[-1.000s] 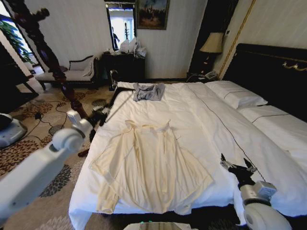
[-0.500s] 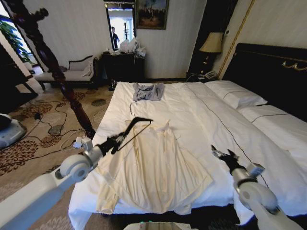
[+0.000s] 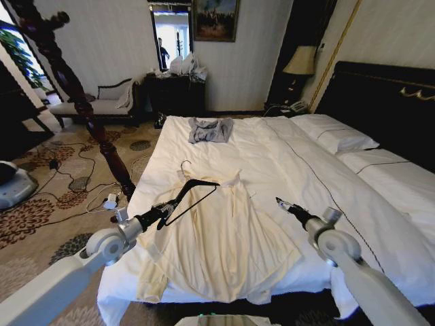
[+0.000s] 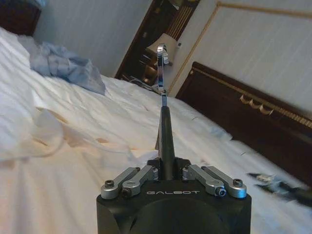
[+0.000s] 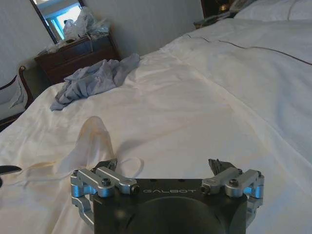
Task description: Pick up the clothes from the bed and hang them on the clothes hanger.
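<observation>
The clothes (image 3: 221, 238), a pale cream shirt, lie spread flat on the near part of the bed (image 3: 285, 156), collar toward the far end. My left gripper (image 3: 158, 216) is shut on the thin black clothes hanger (image 3: 192, 193), held over the shirt's left shoulder with its wire hook (image 3: 183, 166) pointing away. The left wrist view shows the gripper (image 4: 165, 171) clamped on the hanger (image 4: 165, 131). My right gripper (image 3: 285, 206) is open just right of the shirt, above the duvet. In the right wrist view the gripper (image 5: 165, 168) faces the raised collar (image 5: 92, 139).
A smaller grey garment (image 3: 209, 129) lies at the bed's far end. A dark carved bedpost (image 3: 68, 88) rises left of the bed, with cables (image 3: 81, 183) on the carpet beside it. Pillows (image 3: 336, 136) and the black headboard (image 3: 387, 102) are at the right.
My left gripper has carried the hanger from beside the bed to above the shirt's shoulder. The right gripper has moved forward and left toward the shirt.
</observation>
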